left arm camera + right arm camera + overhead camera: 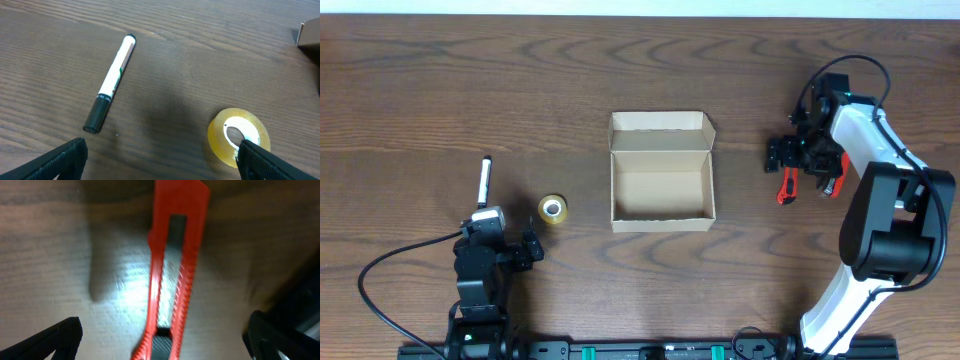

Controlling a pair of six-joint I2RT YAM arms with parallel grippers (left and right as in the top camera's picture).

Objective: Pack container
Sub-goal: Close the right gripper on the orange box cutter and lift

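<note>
Box: the tan cardboard box sat in the middle of the overhead frame, upright on the wooden table, with nothing visible inside it.
Lid: its flap was folded back toward the upper edge of the frame, leaving the box open.
Tape: a small yellowish roll of tape lay flat to the left of the box, apart from it.
Marker: a white marker with a black cap lay further left, well apart from the tape.
Left gripper: the left gripper was at the lower left of the overhead frame, spread wide and holding nothing. In the left wrist view the tape showed just beside one fingertip; whether they touched could not be told. The marker lay in the upper left of that view.
Knife: a red utility knife lay on the table to the right of the box.
Right gripper: the right gripper was over the knife, fingers wide apart. In the right wrist view the knife ran between both fingertips without being clamped.
</note>
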